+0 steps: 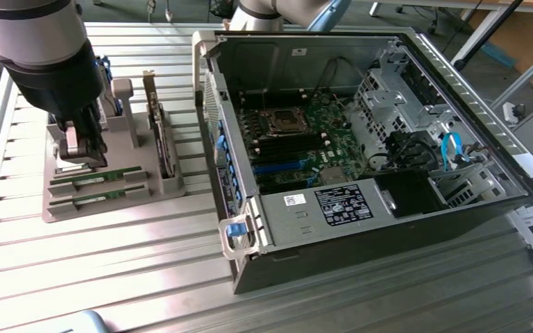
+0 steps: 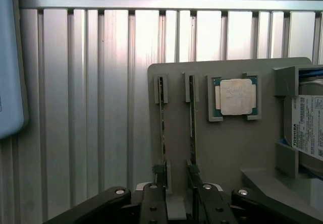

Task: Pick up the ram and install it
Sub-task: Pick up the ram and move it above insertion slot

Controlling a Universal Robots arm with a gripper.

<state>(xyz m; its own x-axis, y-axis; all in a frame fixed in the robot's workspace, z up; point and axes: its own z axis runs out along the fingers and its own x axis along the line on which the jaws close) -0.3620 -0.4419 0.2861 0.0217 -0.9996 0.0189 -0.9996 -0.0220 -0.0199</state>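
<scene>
Two ram sticks stand on edge in a grey holder [image 1: 155, 191]. The nearer ram [image 1: 95, 199] and the farther ram [image 1: 95, 175] are green with dark chips. In the wrist view they are two thin parallel strips, ram [image 2: 162, 128] and ram [image 2: 192, 128]. My gripper [image 1: 80, 158] hangs over the holder's end at the exterior view's left, just above the farther stick. It is open, and its dark fingertips [image 2: 159, 171] sit about over the ends of the two sticks. The gripper [image 2: 176, 172] holds nothing.
The holder also carries a square silver processor [image 2: 235, 96], a hard drive [image 2: 308, 128] and an upright card [image 1: 163, 139]. An open computer case [image 1: 488, 111] with its motherboard [image 1: 294, 139] lies at the exterior view's right. A light-blue object [image 2: 10, 57] lies beside the holder.
</scene>
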